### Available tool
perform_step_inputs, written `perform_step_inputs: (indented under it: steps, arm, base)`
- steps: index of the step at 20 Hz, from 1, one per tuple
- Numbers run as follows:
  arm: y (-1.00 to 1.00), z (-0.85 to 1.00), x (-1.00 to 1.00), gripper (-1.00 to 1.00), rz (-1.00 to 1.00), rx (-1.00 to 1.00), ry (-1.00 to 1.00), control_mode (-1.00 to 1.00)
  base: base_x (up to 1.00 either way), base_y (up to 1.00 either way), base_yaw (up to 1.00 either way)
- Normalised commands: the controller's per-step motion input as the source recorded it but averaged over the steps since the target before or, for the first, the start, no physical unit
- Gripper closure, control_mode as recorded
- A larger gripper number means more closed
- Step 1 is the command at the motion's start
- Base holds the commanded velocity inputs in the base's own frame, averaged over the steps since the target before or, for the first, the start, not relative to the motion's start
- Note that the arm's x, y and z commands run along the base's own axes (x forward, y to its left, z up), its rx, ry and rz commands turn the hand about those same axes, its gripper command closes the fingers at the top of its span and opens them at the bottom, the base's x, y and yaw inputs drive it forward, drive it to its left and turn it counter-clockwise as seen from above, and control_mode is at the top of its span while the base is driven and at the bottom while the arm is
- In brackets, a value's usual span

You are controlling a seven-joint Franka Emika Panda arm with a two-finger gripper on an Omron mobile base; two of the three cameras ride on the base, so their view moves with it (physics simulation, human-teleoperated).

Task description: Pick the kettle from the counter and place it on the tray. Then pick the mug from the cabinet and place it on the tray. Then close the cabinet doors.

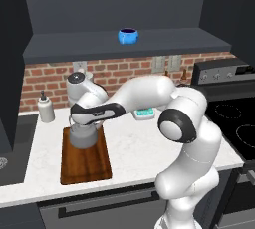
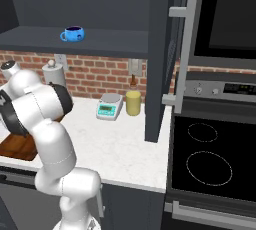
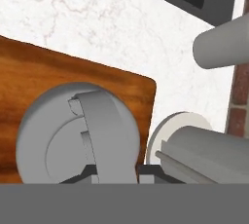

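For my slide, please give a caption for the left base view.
Kettle standing on the tray; blue mug waits on the cabinet shelf.

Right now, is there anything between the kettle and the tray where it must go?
Nothing visible. The kettle is already over the far end of the tray, with the gripper shut on its handle. No other thing lies on the board.

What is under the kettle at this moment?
The kettle sits over the far end of the tray, whose brown wood shows around it in the hand view. Whether its base touches the wood is hidden by the kettle's body.
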Motion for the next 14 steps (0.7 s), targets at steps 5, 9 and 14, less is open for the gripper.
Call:
perform_step_inputs:
  steps: [5, 9, 14]
  arm:
    - [0.0, -0.1, -0.06, -1.0, 0.0, 0.0, 0.0, -1.0]
    - [-0.02, 0.0, -0.04, -1.0, 0.0, 0.0, 0.0, -1.0]
    - [0.0, 0.04, -0.02, -1.0, 0.0, 0.0, -0.04, -1.0]
  base:
    - [0.0, 0.0, 0.0]
    - [0.0, 0.0, 0.0]
    - [0.0, 0.0, 0.0]
